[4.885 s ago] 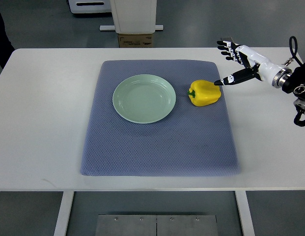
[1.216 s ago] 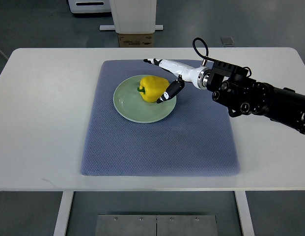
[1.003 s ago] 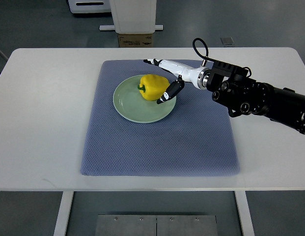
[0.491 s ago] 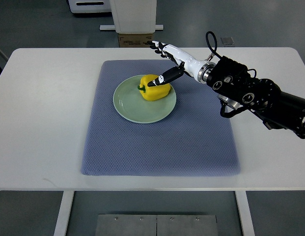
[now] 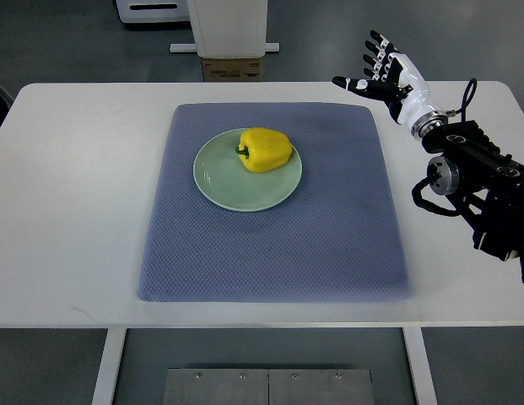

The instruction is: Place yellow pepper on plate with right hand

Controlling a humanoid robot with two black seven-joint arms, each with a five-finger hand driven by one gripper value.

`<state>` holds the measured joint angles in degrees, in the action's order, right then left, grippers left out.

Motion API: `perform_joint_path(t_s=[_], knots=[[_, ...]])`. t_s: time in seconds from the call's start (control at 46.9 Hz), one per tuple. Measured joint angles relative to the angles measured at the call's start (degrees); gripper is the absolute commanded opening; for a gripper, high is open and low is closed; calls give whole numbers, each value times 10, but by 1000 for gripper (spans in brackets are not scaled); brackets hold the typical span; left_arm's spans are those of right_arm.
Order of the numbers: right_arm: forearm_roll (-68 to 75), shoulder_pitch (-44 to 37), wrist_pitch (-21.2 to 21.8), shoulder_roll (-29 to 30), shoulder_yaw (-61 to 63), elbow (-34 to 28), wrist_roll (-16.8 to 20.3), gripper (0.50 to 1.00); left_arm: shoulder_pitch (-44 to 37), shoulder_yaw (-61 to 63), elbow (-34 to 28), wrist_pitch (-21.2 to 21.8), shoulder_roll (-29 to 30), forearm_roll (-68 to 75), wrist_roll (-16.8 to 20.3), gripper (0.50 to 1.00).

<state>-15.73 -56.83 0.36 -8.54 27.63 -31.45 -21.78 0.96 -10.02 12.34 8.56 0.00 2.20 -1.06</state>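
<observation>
The yellow pepper (image 5: 265,149) with its green stem lies on the pale green plate (image 5: 219,180), toward the plate's upper right part. My right hand (image 5: 381,71) is raised at the far right, above the table's back edge and well apart from the pepper. Its fingers are spread and it holds nothing. The black right arm (image 5: 477,177) runs down the right side of the picture. No left arm shows.
The plate sits on a blue-grey mat (image 5: 274,236) spread over the white table (image 5: 67,202). Behind the table stands a white pedestal (image 5: 229,25) with a cardboard box (image 5: 233,69) at its base.
My right hand let go of the pepper on the plate and drew back up and to the right, off the mat. The pepper stays on the plate.
</observation>
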Motion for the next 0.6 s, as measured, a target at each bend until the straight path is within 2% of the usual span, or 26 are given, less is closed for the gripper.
perform_joint_path(t_s=[0.277,0.597], knots=[[45,24,-1,-8,10,28,-9,1000,0,0,0,0,0,0,0,1000],[70,32,5,-7,14,66,-1,1000,0,0,0,0,0,0,0,1000]])
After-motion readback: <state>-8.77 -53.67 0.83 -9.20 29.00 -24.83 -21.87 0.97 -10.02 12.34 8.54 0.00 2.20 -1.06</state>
